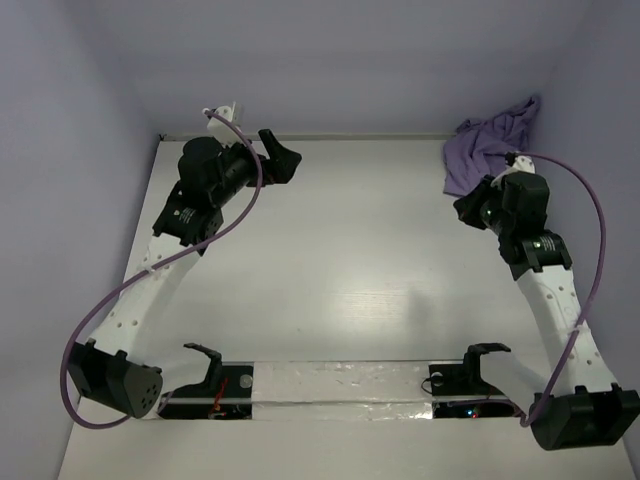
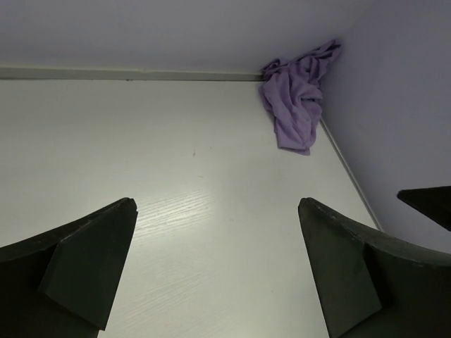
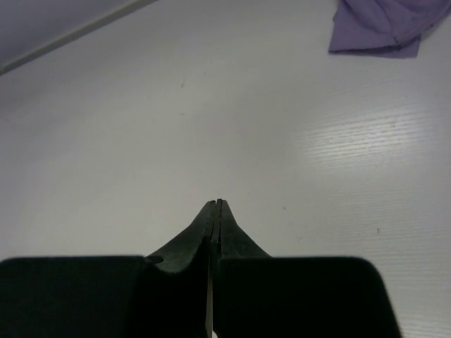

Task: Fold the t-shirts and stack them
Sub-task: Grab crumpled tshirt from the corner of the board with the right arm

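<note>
The lavender t-shirt (image 1: pixel 492 148) lies crumpled in the far right corner of the white table, partly up against the wall. It also shows in the left wrist view (image 2: pixel 292 105) and at the top right of the right wrist view (image 3: pixel 380 24). My left gripper (image 1: pixel 283 155) is open and empty at the far left of the table, its fingers wide apart (image 2: pixel 217 204), pointing across toward the shirt. My right gripper (image 1: pixel 463 208) is shut and empty (image 3: pixel 217 202), hovering over bare table just in front of the shirt, not touching it.
Lavender walls close the table (image 1: pixel 340 250) on the far, left and right sides. A taped strip and both arm bases (image 1: pixel 340 385) run along the near edge. Purple cables (image 1: pixel 600 250) loop off each arm.
</note>
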{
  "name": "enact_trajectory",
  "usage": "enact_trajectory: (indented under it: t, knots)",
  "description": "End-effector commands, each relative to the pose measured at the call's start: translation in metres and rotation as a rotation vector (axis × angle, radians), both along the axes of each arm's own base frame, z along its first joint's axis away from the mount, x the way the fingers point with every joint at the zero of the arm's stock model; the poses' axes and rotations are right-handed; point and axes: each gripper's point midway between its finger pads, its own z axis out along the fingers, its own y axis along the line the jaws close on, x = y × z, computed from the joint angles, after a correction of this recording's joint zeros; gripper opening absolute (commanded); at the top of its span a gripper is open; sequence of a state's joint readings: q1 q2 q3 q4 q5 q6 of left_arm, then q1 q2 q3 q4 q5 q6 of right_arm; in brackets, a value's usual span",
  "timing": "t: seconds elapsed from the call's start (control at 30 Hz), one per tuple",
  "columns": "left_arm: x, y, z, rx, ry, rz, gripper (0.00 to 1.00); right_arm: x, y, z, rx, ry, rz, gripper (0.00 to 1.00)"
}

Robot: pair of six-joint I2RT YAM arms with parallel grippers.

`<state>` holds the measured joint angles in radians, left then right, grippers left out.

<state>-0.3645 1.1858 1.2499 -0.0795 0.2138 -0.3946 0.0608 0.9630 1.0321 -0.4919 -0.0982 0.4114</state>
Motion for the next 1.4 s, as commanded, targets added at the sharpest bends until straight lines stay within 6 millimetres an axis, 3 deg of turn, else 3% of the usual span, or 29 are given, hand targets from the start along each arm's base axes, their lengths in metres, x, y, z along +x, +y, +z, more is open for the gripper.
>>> enact_trajectory:
  t: [0.0, 0.13, 0.17, 0.2, 0.27, 0.3, 0.37, 0.4, 0.43, 0.47, 0.53, 0.57, 0.67, 0.7, 0.77, 0.8, 0.87, 0.9, 1.0, 1.03, 1.23, 1.33, 1.37]
  knots:
    - [-0.011, -0.009, 0.026, -0.057, -0.078, -0.065, 0.99, 0.015, -0.012, -0.002, -0.041, 0.033, -0.072, 0.00]
    - [-0.010, -0.015, 0.014, -0.084, -0.048, -0.093, 0.99, 0.043, -0.028, -0.005, -0.067, 0.056, -0.179, 0.00]
    - [-0.011, -0.017, 0.012, -0.087, -0.051, -0.102, 0.92, 0.050, -0.028, -0.007, -0.064, 0.062, -0.192, 0.00]
    - [-0.014, -0.019, 0.010, -0.089, -0.046, -0.121, 0.65, 0.060, -0.029, -0.020, -0.064, 0.095, -0.204, 0.00]
    - [-0.015, -0.019, -0.003, -0.081, -0.010, -0.121, 0.03, 0.076, -0.034, -0.024, -0.042, 0.102, -0.246, 0.00]
    - [-0.016, -0.017, -0.006, -0.077, -0.004, -0.114, 0.00, 0.082, -0.039, -0.031, -0.031, 0.121, -0.267, 0.00]
    - [-0.019, -0.015, -0.014, -0.066, 0.013, -0.106, 0.00, 0.098, -0.043, -0.045, -0.025, 0.147, -0.287, 0.05]
    - [-0.021, -0.015, -0.015, -0.068, 0.013, -0.109, 0.00, 0.104, -0.052, -0.049, -0.030, 0.148, -0.313, 0.14]
    - [-0.023, -0.015, -0.021, -0.071, 0.031, -0.110, 0.00, 0.114, -0.060, -0.066, -0.037, 0.182, -0.338, 0.24]
    - [-0.024, -0.015, -0.024, -0.075, 0.039, -0.111, 0.00, 0.120, -0.066, -0.074, -0.035, 0.196, -0.353, 0.50]
    - [-0.027, -0.017, -0.035, -0.082, 0.070, -0.124, 0.02, 0.133, -0.083, -0.089, -0.024, 0.210, -0.390, 0.61]
    - [-0.028, -0.018, -0.038, -0.088, 0.079, -0.126, 0.04, 0.141, -0.087, -0.112, -0.011, 0.256, -0.402, 0.62]
    - [-0.034, -0.018, -0.050, -0.085, 0.100, -0.126, 0.11, 0.167, -0.095, -0.123, 0.012, 0.244, -0.404, 0.62]
    - [-0.036, -0.016, -0.051, -0.085, 0.098, -0.121, 0.23, 0.175, -0.095, -0.143, 0.009, 0.283, -0.399, 0.62]
    - [-0.038, -0.014, -0.062, -0.071, 0.122, -0.111, 0.31, 0.196, -0.098, -0.139, 0.012, 0.266, -0.409, 0.62]
    - [-0.038, -0.012, -0.065, -0.063, 0.126, -0.106, 0.33, 0.203, -0.099, -0.157, 0.011, 0.301, -0.409, 0.62]
    - [-0.038, -0.011, -0.072, -0.053, 0.141, -0.098, 0.34, 0.218, -0.100, -0.157, 0.024, 0.302, -0.423, 0.59]
    - [-0.039, -0.009, -0.078, -0.043, 0.158, -0.092, 0.34, 0.221, -0.102, -0.172, 0.018, 0.332, -0.435, 0.58]
    - [-0.040, -0.009, -0.081, -0.040, 0.167, -0.090, 0.34, 0.232, -0.109, -0.176, 0.002, 0.322, -0.460, 0.54]
    - [-0.040, -0.009, -0.083, -0.040, 0.175, -0.089, 0.34, 0.233, -0.110, -0.187, -0.007, 0.343, -0.466, 0.54]
    - [-0.040, -0.005, -0.083, -0.039, 0.179, -0.065, 0.34, 0.233, -0.122, -0.206, -0.021, 0.399, -0.484, 0.54]
    - [-0.039, -0.003, -0.084, -0.033, 0.181, -0.056, 0.34, 0.237, -0.119, -0.212, -0.016, 0.421, -0.463, 0.47]
    - [-0.039, -0.003, -0.084, -0.034, 0.181, -0.054, 0.34, 0.240, -0.118, -0.212, -0.018, 0.420, -0.453, 0.39]
